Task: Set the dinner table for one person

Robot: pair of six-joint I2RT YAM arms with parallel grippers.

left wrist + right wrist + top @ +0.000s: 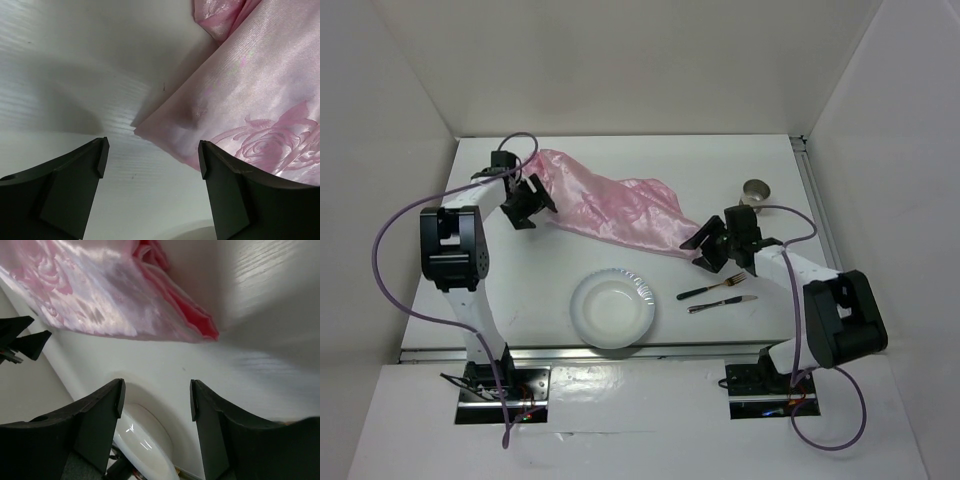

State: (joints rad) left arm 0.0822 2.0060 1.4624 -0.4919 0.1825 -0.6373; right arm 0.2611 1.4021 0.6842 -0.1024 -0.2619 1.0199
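The white dinner table [760,170] carries a crumpled pink rose-patterned cloth [610,208] running from back left toward the middle. A white plate [611,309] sits near the front edge, with a fork [711,289] and a knife [720,304] to its right. A small metal cup [756,189] stands at the back right. My left gripper [525,208] is open and empty, just above the cloth's left corner [150,131]. My right gripper [705,250] is open and empty at the cloth's right end [200,325], with the plate [145,440] beyond its fingers.
White walls enclose the table on the left, back and right. A metal rail [815,200] runs along the right edge and another along the front edge [620,349]. Purple cables loop beside both arms.
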